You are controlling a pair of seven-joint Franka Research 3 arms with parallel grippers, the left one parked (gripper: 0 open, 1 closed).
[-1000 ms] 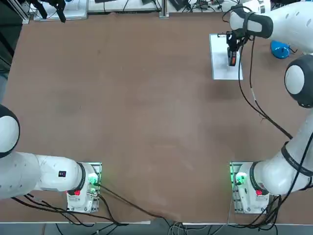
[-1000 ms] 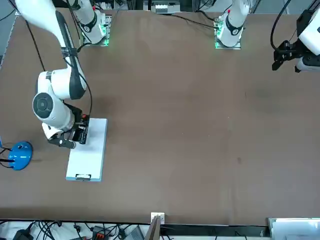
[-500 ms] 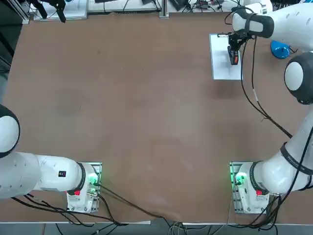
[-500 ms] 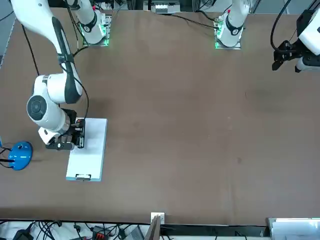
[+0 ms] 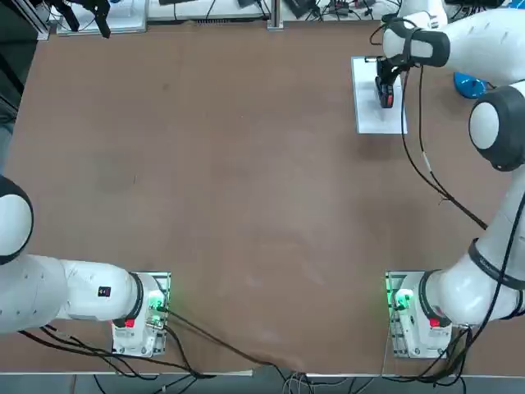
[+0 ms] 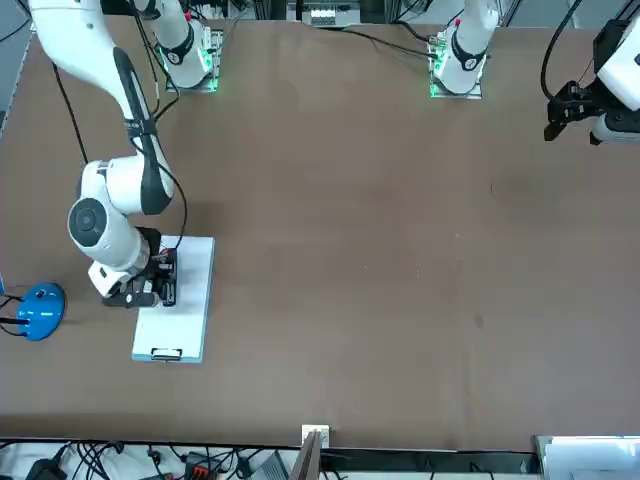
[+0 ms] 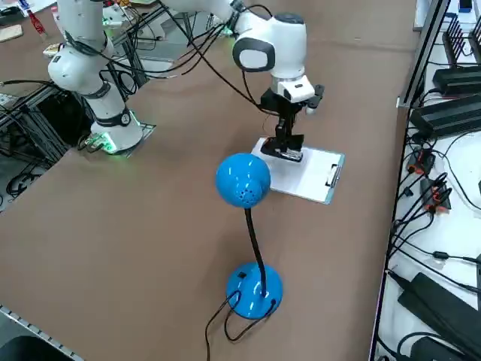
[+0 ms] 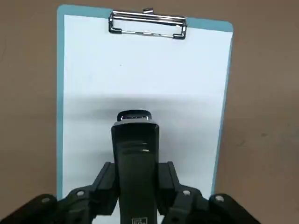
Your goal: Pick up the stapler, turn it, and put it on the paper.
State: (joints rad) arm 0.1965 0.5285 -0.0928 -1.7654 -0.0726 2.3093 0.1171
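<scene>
Claw gripping the stapler over the paper

The right claw [image 8: 137, 179] is closed on the stapler [image 8: 135, 154], which lies between its fingers, above the paper [image 8: 145, 70]; the metal clip [image 8: 147, 23] is beyond the claw, the blue lamp [image 7: 254, 290] off to its side.

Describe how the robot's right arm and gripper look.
The right arm has white rounded segments with dark grey joint bands, and black cables run along it. The right gripper is black and angular, with small silvery screws.
</scene>
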